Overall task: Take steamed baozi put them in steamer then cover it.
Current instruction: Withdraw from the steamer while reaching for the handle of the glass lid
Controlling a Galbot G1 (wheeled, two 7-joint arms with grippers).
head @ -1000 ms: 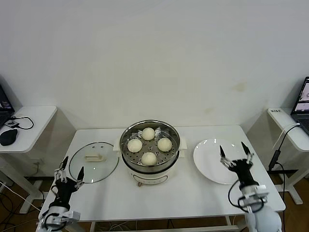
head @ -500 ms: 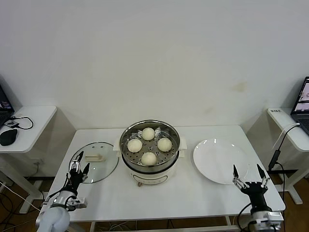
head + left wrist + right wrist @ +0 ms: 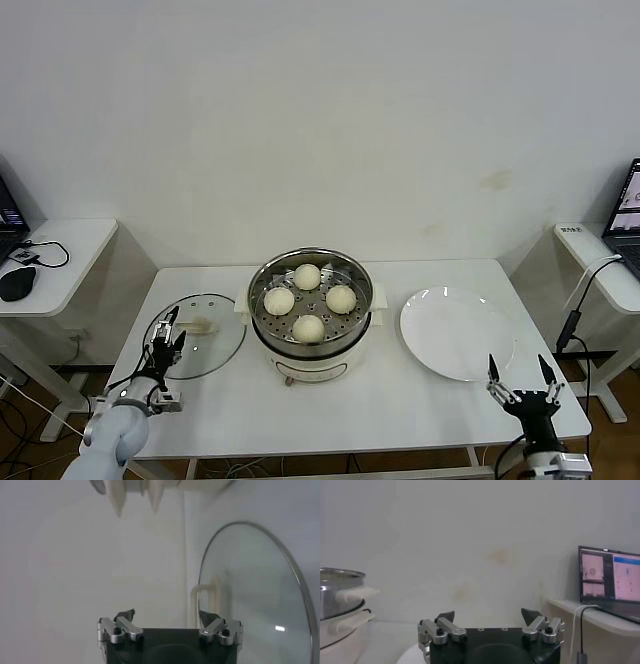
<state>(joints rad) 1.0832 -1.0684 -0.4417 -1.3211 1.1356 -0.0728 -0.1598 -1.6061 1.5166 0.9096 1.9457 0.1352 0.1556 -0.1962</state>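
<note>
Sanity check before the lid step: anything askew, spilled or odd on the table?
Nothing stands out. Four baozi sit evenly in the steamer, the glass lid lies flat to its left, and the plate sits bare and upright on the right. No spills.

Shiny steel steamer (image 3: 311,290), smooth matt baozi (image 3: 308,327), glass lid (image 3: 196,335), glossy white plate (image 3: 457,333)

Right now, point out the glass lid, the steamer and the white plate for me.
glass lid (image 3: 212,340): head view, on the clear glass near its middle.
steamer (image 3: 312,364): head view, on the front of its cream base.
white plate (image 3: 455,330): head view, on its bare centre.
</note>
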